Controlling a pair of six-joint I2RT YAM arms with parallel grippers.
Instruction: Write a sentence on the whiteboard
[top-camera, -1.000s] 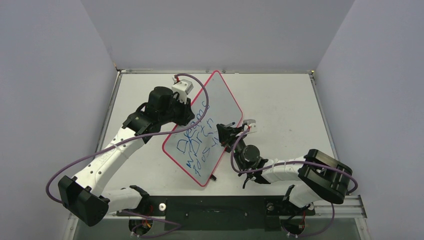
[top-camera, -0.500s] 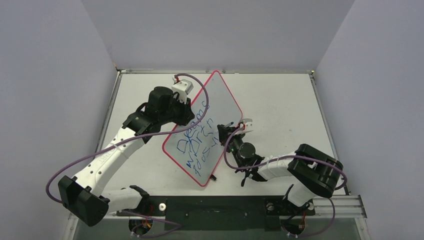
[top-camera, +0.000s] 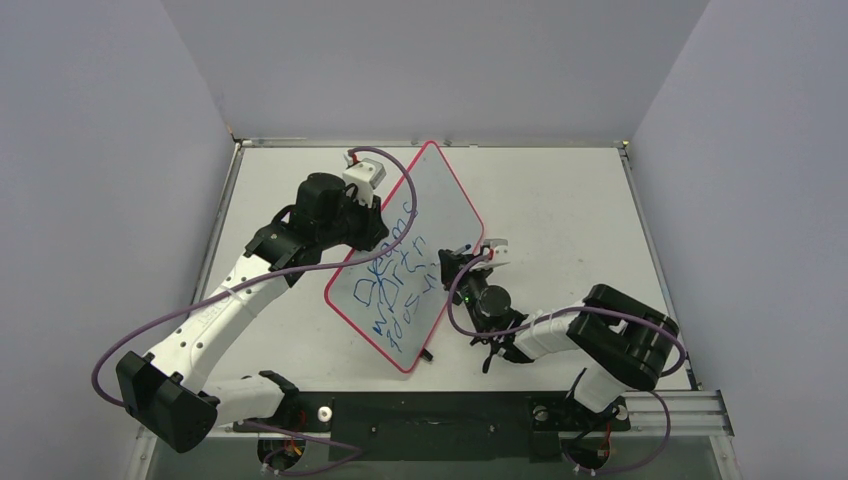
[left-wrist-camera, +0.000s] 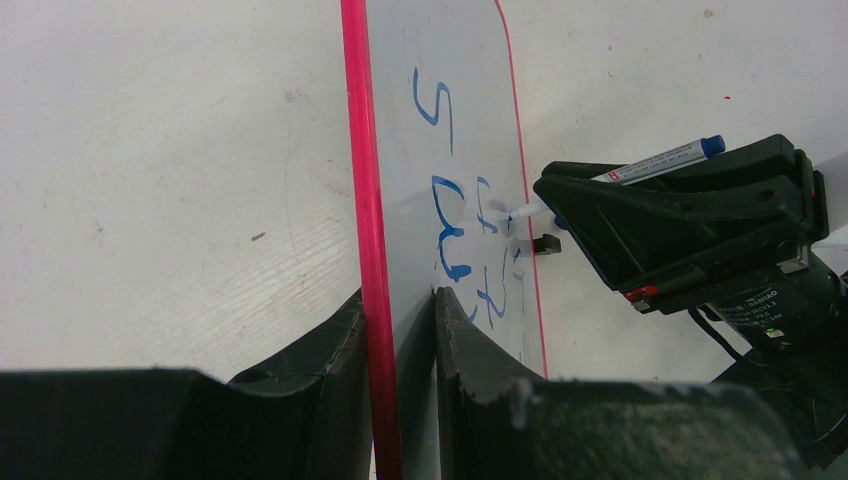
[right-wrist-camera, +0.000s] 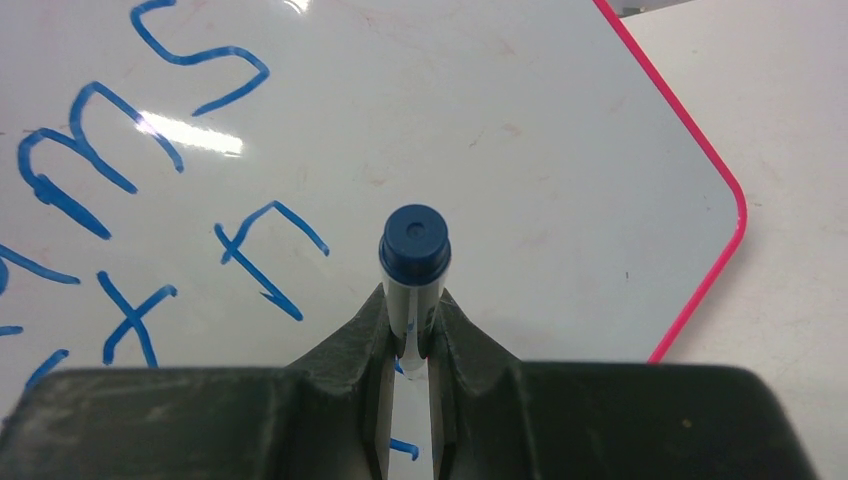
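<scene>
- Our right pincer (right-wrist-camera: 410, 325) is closed tight on a blue marker (right-wrist-camera: 413, 250), whose tip meets the whiteboard (right-wrist-camera: 520, 130) just ahead.
- The blue sentence (right-wrist-camera: 100, 170) runs to its left.
- Our left pincer (left-wrist-camera: 398, 325) clamps the red rim.
- The whiteboard looks stiff, light and slick, so the rim seems the best hold.

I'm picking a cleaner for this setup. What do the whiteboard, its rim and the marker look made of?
The whiteboard looks like a glossy coated panel, since glare streaks reflect off it; its core cannot be told. The rim looks like smooth pink-red plastic edging, probably. The marker seems plastic: matte blue end, pale labelled barrel.
</scene>
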